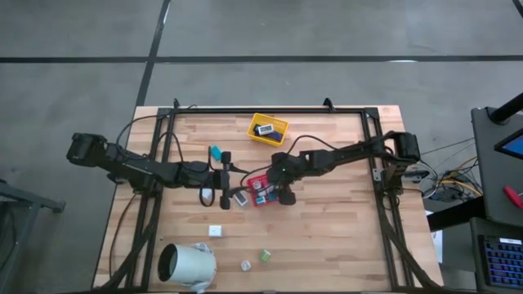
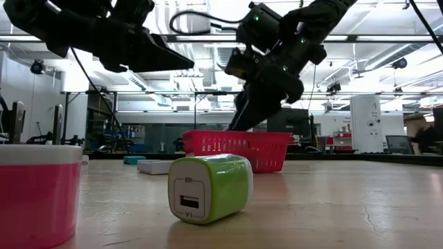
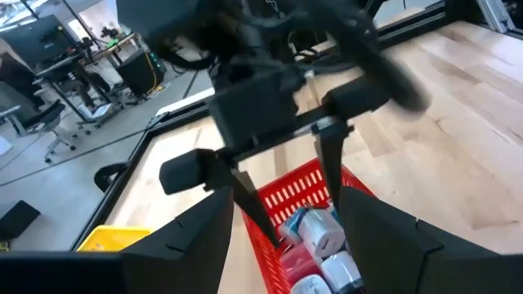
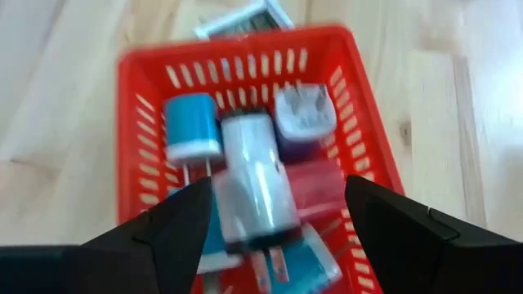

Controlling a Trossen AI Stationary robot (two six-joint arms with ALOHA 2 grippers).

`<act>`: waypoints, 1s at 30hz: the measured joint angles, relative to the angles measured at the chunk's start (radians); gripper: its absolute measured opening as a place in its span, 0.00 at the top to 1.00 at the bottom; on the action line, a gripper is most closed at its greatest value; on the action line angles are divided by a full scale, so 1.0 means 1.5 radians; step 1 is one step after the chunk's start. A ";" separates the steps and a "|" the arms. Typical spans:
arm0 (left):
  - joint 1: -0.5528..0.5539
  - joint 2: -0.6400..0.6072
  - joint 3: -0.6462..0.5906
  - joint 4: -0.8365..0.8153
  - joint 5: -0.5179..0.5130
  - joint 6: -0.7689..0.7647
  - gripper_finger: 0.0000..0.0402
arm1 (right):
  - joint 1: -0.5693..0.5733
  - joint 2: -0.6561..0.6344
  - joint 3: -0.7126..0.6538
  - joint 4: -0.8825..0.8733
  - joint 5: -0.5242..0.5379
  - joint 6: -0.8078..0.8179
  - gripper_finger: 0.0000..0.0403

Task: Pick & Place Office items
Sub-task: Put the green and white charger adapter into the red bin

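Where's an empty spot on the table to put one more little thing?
Bare wood lies right of the red tray, out to the table's right edge, and below it, above the green piece. It is crowded at the red tray, where both end effectors, left and right, meet.

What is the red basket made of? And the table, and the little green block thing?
The red slotted basket looks like moulded plastic: thin walls with even slits. The pale table looks like wood, with planks and grain lines showing. The small green and white block seems glossy hard plastic, since light shines off its rounded edges; it may be a charger.
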 joint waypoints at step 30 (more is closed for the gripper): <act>0.005 -0.109 -0.075 -0.023 -0.070 -0.044 0.43 | 0.272 -0.054 0.003 0.053 -0.001 0.068 0.32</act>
